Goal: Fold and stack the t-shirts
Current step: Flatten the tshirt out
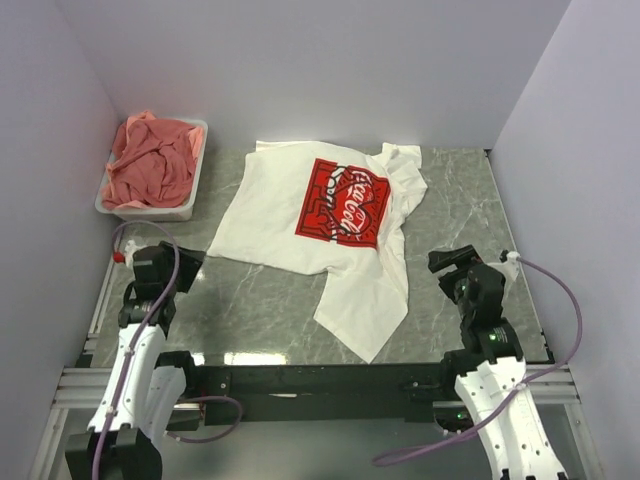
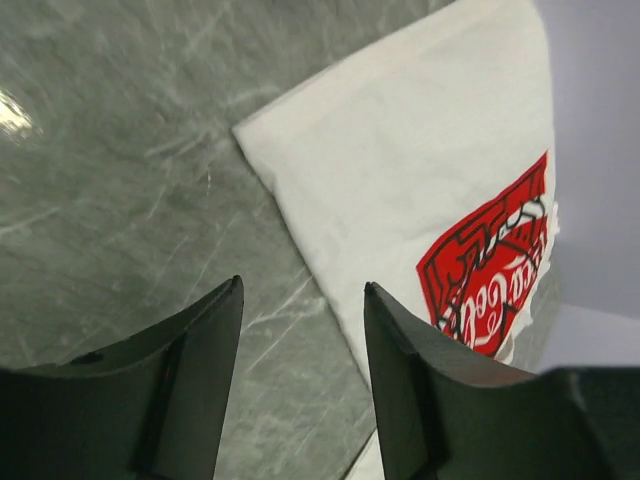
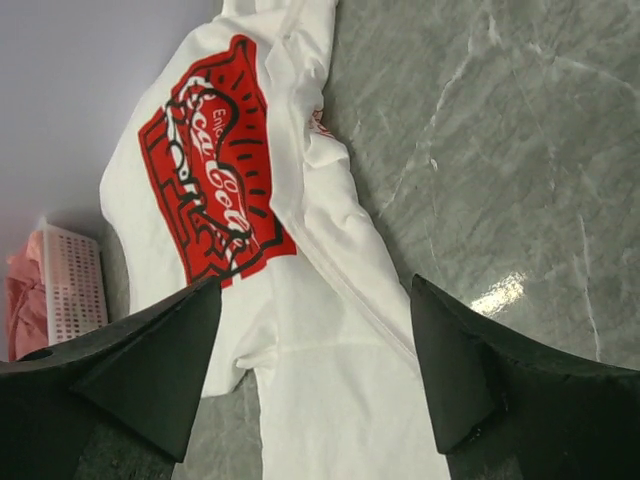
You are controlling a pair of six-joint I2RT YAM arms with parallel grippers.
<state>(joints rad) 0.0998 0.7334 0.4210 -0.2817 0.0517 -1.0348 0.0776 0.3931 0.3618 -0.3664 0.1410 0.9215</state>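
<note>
On table (image 1: 270, 300), white t-shirt (image 1: 265, 225) rumpled, pink t-shirts (image 1: 150, 165) in tub (image 1: 145, 212)

We are seeing bright, even overhead light. Glare is streaking the marble tabletop (image 1: 260, 352) along its near edge, the white t-shirt (image 1: 330, 240) is casting soft shadows, and both wrist views are blurring close up.

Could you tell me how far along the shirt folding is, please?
Done: nothing is stacked. In hand: the white t-shirt lies spread print-up, partly rumpled; the left end effector and right end effector are open, empty. Left: folding it, plus the pink shirts heaped in the tub.
</note>
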